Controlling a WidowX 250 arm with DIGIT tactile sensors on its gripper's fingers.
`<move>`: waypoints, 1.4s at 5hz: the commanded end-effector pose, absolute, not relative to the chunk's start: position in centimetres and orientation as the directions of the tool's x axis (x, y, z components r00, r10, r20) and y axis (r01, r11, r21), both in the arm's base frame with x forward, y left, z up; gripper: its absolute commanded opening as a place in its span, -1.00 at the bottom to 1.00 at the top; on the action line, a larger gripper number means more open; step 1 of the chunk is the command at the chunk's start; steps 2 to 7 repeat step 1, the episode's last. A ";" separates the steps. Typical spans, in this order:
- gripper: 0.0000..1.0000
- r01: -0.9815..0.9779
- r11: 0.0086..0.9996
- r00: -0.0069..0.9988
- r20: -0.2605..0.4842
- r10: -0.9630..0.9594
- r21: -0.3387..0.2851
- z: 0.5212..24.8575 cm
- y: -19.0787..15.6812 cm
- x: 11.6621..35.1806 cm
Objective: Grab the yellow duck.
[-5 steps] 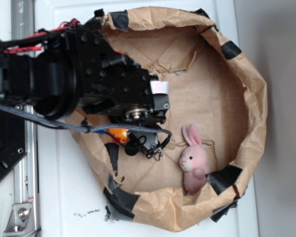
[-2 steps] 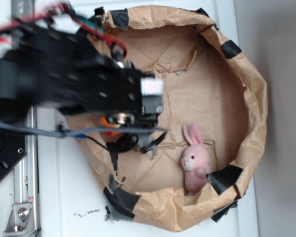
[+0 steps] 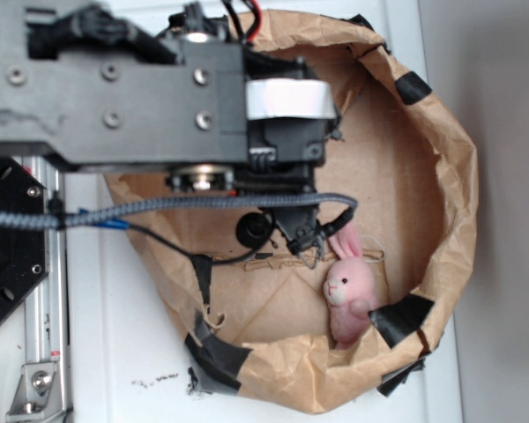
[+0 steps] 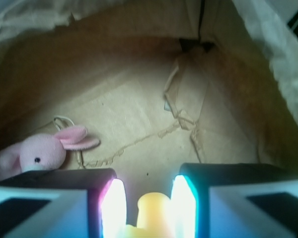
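A crumpled brown paper bag (image 3: pixel 441 176), laid open on the white counter (image 3: pixel 115 352), holds the arm's black gripper (image 4: pixel 149 208) above its floor, with the pink bunny (image 3: pixel 348 295) lying near the lower wall. In the wrist view the yellow duck (image 4: pixel 151 213) sits between the two gripper fingers (image 4: pixel 114 208) — the pads appear closed against its sides, though contact is washed out by glare. To finish well, judged from this — keep the squeeze steady and lift straight, clear of the bunny and the bag's wall.

Even bright daylight and soft focus outside; dim, warm wrist view with overexposed glare on the hand (image 4: pixel 149 206) fingers.
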State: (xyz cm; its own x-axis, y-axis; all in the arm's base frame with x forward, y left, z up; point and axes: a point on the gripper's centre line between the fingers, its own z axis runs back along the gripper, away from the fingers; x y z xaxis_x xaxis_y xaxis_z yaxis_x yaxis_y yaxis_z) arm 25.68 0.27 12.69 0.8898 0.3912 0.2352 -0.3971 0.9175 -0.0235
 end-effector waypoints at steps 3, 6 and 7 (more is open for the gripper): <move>-1.00 -0.398 0.916 0.871 0.296 0.392 -0.043 13.8 2.0 26.4; -1.00 -0.398 0.916 0.871 0.296 0.392 -0.043 13.8 2.0 26.4; -1.00 -0.398 0.916 0.871 0.296 0.392 -0.043 13.8 2.0 26.4</move>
